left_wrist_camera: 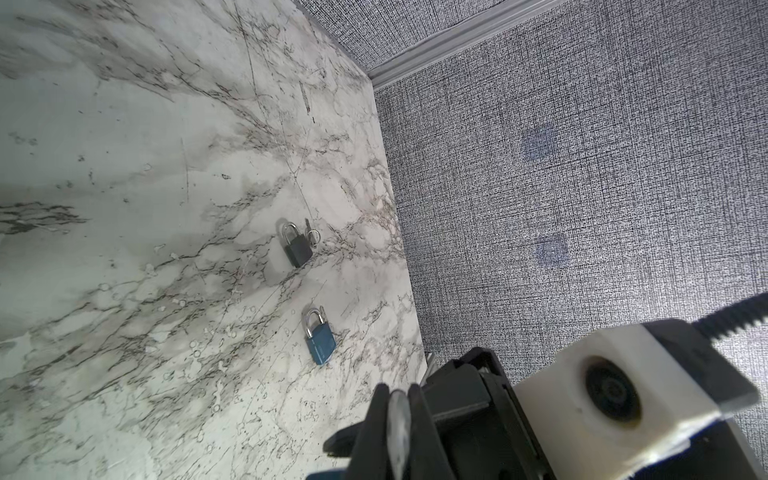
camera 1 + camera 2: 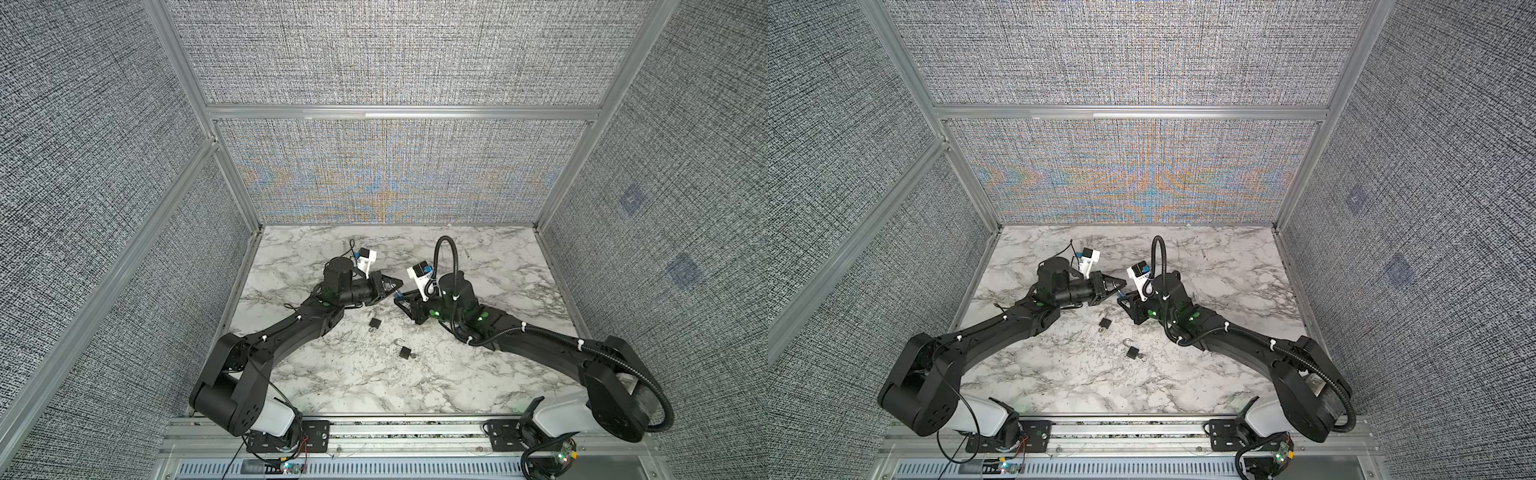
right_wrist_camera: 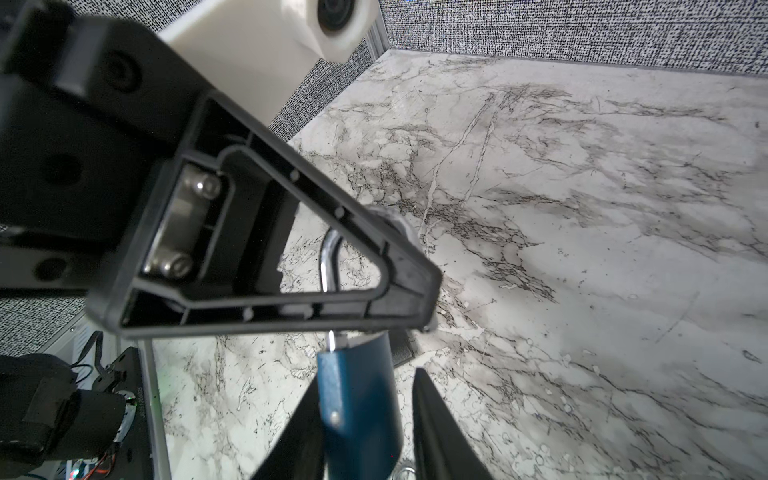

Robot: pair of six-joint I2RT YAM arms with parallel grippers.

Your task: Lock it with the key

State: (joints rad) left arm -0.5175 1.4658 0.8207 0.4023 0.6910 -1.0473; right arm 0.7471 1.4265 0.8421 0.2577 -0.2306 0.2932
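Note:
My right gripper [image 3: 365, 376] is part open around a blue padlock [image 3: 357, 411] above the marble table [image 2: 490, 257] near the middle. Its silver shackle [image 3: 326, 257] stands open and rises behind my left gripper's finger. My left gripper [image 1: 398, 390] is shut on the padlock's silver shackle [image 1: 399, 415], pinched between the black fingers [image 1: 376, 419]. In both top views the left gripper [image 2: 397, 284] and right gripper [image 2: 399, 297] meet tip to tip, with the padlock's blue [image 2: 1122, 296] just showing between them.
More padlocks lie on the table in front of the grippers, among them a dark one [image 2: 405, 352] with a key ring beside it, black in the left wrist view [image 1: 298, 249], and another [image 2: 375, 323], blue in that view [image 1: 320, 343]. Fabric walls [image 2: 685, 208] enclose the table.

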